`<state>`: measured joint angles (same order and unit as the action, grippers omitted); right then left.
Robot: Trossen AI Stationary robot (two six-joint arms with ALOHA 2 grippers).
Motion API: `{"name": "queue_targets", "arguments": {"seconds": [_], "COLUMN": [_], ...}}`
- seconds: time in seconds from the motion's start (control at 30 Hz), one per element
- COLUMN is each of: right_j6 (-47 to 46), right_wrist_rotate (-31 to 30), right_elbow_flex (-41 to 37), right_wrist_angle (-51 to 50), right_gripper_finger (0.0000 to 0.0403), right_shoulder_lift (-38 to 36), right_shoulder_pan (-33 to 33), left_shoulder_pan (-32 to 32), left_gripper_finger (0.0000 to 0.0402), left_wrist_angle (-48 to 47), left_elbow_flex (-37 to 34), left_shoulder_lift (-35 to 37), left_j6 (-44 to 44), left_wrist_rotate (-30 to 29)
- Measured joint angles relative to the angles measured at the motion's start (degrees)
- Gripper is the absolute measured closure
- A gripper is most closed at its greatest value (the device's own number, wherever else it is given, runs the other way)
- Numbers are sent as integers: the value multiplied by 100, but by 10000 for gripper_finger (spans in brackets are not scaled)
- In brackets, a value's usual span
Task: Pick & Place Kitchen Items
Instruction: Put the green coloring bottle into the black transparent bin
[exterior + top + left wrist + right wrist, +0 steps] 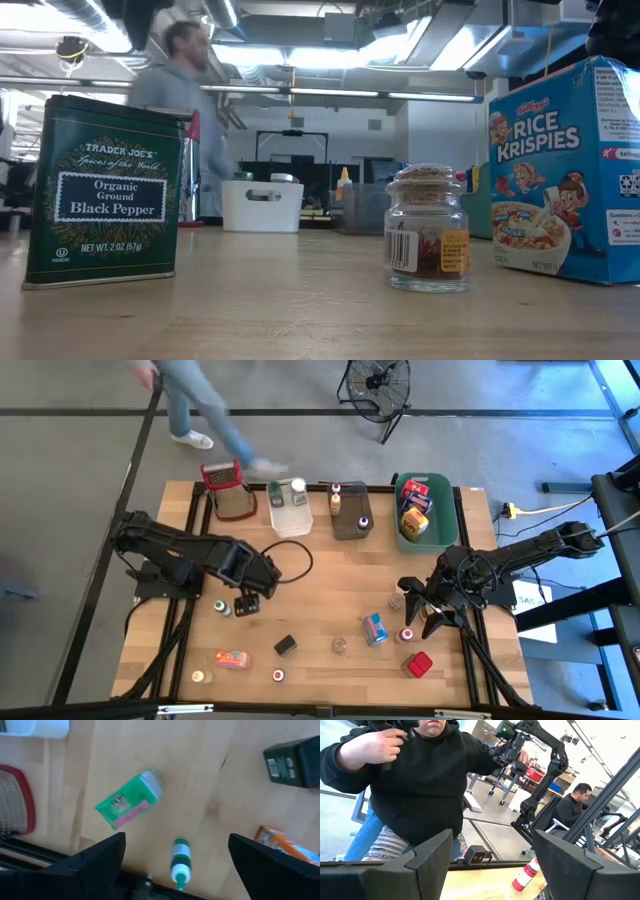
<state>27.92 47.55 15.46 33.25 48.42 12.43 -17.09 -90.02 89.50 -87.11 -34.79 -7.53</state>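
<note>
Hovering both arms over the scattered kitchen items, nothing gripped.

From overhead I see my left gripper (pixel 247 600) at about nine o'clock of the wooden table (pixel 320 575), fingers spread wide and empty; its wrist camera looks down on a green carton (pixel 131 799) lying flat, a green-capped bottle (pixel 180 861) standing upright, a dark tin (pixel 292 762) and an orange box (pixel 285 845). My right gripper (pixel 424 610) sits near four o'clock, fingers fairly wide and empty, with a red-capped bottle (pixel 408 634) and a blue cereal box (pixel 375 627) just beside it. More items fill the green tub (pixel 425 510) at one o'clock. At table height a black pepper tin (pixel 105 190) and a spice jar (pixel 427 230) stand upright, well apart.
</note>
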Motion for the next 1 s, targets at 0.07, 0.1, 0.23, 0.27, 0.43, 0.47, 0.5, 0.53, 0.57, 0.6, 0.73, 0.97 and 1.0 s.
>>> {"name": "queue_targets", "arguments": {"seconds": [0.07,0.1,0.23,0.27,0.43,0.47,0.5,0.53,0.57,0.6,0.73,0.97,1.0], "right_j6": [0,0,0,0,0,0,0,0,0,0,0,0,0], "right_wrist_rotate": [0,0,0,0,0,0,2,0,0,0,0,2,2], "right_elbow_flex": [0,0,0,0,0,0,0,0,0,0,0,0,0], "right_wrist_angle": [11,21,34,36,36,36,36,36,36,36,36,36,36], "right_gripper_finger": [123,123,123,123,123,123,123,123,123,123,123,123,123], "right_shoulder_lift": [0,-2,-2,-1,-1,-1,0,-1,-2,-2,-2,-2,-1], "right_shoulder_pan": [0,0,0,0,0,0,0,0,0,0,0,0,0], "left_shoulder_pan": [-96,-130,-286,-339,-648,-710,-766,-821,-871,-909,-995,-1039,-1074], "left_gripper_finger": [52,52,52,52,52,52,52,52,52,52,52,52,52], "left_wrist_angle": [0,0,0,0,2,2,0,1,2,0,10,-15,-11], "left_elbow_flex": [2,1,1,1,0,1,0,1,0,1,-187,-1591,-1750], "left_shoulder_lift": [0,0,0,0,76,117,169,230,293,366,744,1682,1769], "left_j6": [-305,-439,-793,-795,-1161,-1375,-1595,-1819,-2066,-2322,-3401,-5119,-5241], "left_wrist_rotate": [16,13,-2,3,3,-23,-74,-143,-217,-294,-495,190,167]}}
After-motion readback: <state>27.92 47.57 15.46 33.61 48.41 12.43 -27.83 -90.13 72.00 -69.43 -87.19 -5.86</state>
